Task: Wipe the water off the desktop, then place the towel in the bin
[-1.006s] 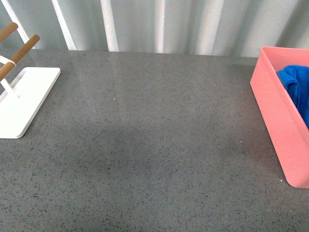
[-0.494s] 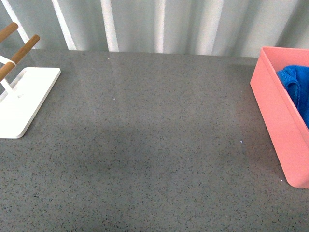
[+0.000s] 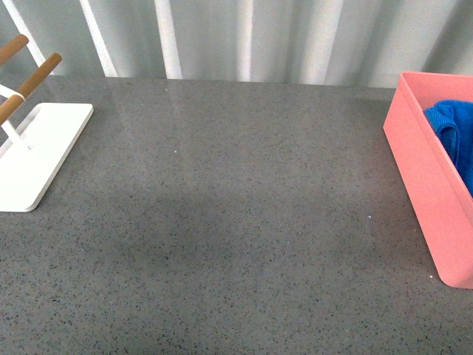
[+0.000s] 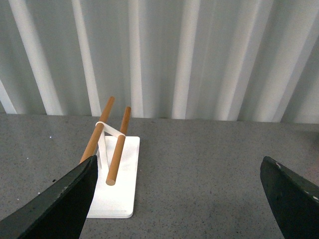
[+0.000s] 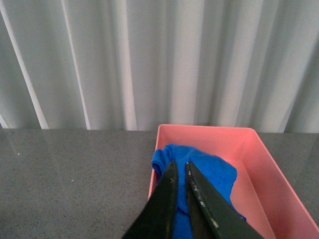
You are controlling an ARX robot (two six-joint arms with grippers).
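- Towel (image 3: 454, 137) lies bunched inside the bin (image 3: 421, 185), at the desktop's right edge in the front view; the right wrist view shows it heaped along the left wall, with bare pink floor to its right.
- Desktop (image 3: 236, 207) reads dry in the front view: no sheen or puddle that I can make out, only a soft shadow across the middle.
- Right gripper (image 5: 180, 174) is back short of the bin, pointing level toward it, with its jaws nearly closed, a thin gap between the tips, and nothing between them; the cloth is ahead, apart from the tips as far as I can tell.
- Left gripper (image 4: 179, 174) is spread wide and empty, facing the white stand (image 4: 117, 184) with its wooden pegs (image 4: 107, 142); neither arm shows in the front view.
- Judged from this, both parts of the task look done, and the arms have already drawn back and stand still.
- If the right arm reaches in again, lift it straight up before swinging it away, so the tips do not hook a fold and drag the cloth back over the rim.
- Microfibre tends to cling to edges, so a slow first rise gives any snag time to show.
- Keep clear of the bin's walls; a light plastic box would likely slide or tip if nudged.
- Left arm should stay back without sweeping toward the pegs, which stand tilted and near its path.
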